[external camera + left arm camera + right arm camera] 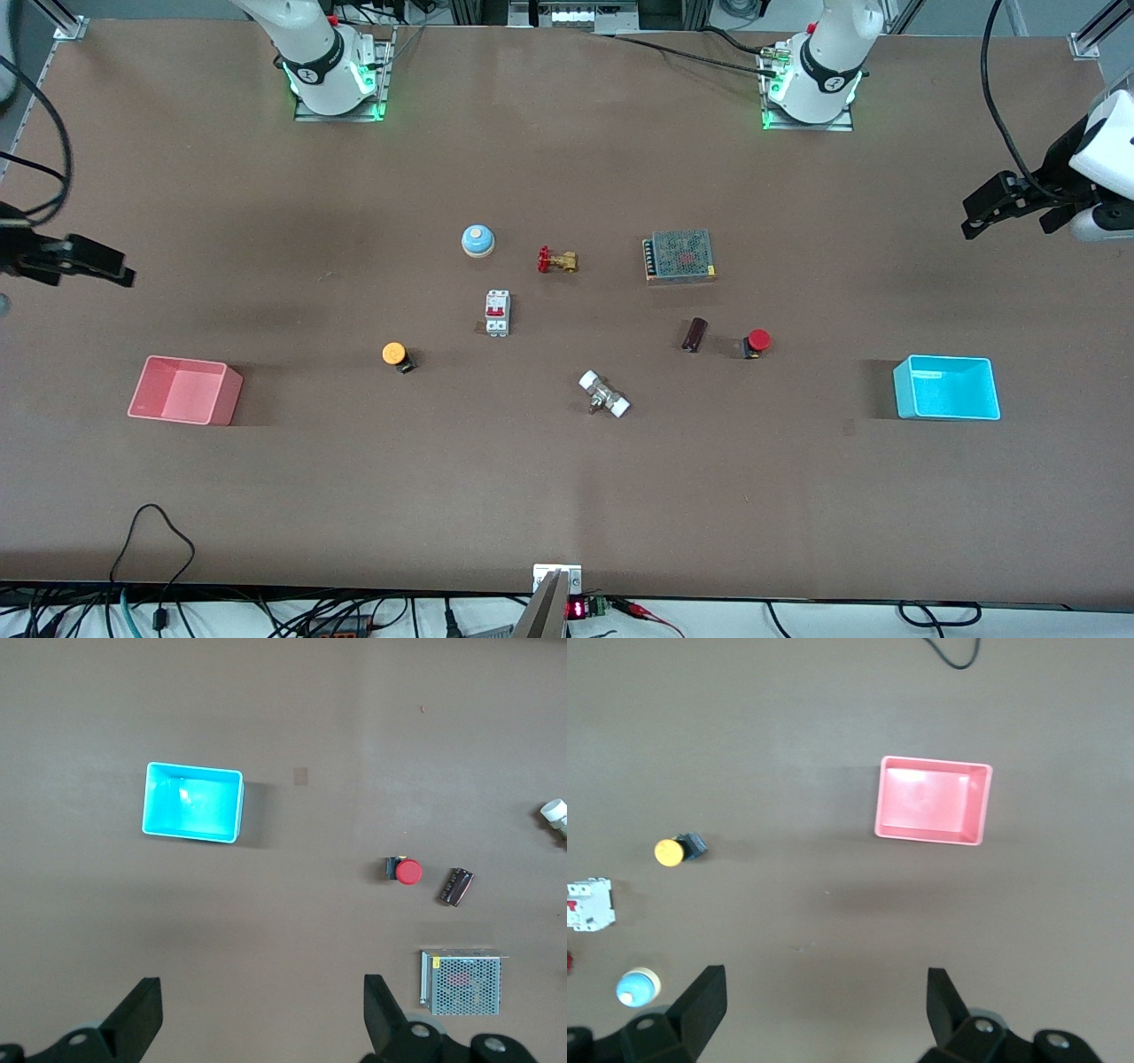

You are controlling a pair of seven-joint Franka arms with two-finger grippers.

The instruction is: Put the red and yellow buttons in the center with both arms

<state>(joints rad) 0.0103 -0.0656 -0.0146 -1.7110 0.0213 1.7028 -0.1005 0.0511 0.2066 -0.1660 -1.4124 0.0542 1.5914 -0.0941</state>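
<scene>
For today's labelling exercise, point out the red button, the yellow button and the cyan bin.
red button (757, 339), front view, on its round red cap.
yellow button (393, 354), front view, on its orange-yellow cap.
cyan bin (236, 806), left wrist view, on its side wall.

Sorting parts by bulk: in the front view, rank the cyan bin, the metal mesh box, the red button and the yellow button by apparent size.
1. cyan bin
2. metal mesh box
3. red button and yellow button: they look about alike, so no ranking between them.
</scene>
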